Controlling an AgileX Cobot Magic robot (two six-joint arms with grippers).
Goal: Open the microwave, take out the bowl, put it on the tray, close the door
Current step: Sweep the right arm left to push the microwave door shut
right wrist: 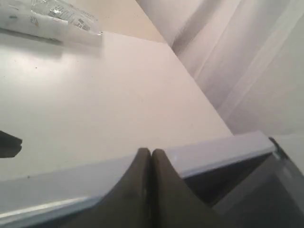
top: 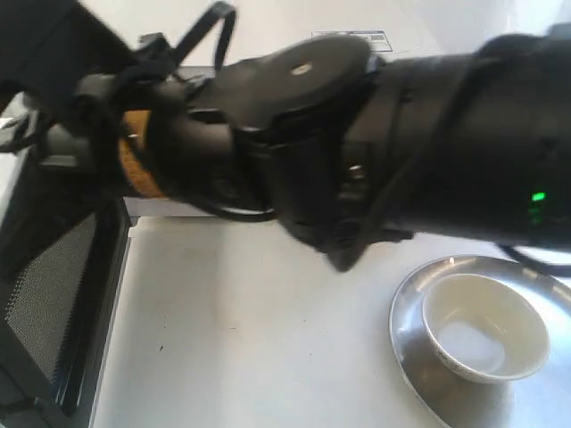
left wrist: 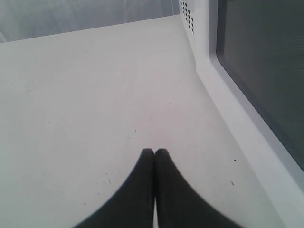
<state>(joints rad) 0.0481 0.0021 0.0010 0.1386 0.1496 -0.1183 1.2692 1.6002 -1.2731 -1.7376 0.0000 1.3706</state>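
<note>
Blocking most of the exterior view, a blurred black arm (top: 401, 160) hides much of the white microwave (top: 285, 36), whose door (top: 62, 285) stands open at the left, cut off by the frame, its black mesh inner face turned toward the pale surface (top: 250, 339). The round cream bowl (top: 484, 325) sits mouth-up in the shiny metal tray (top: 419, 357), which is clipped by the corner. Dark fingers pressed together and empty mark both the left end effector (left wrist: 155, 152), well above bare surface, and the right end effector (right wrist: 150, 152), above a smooth white edge.
</note>
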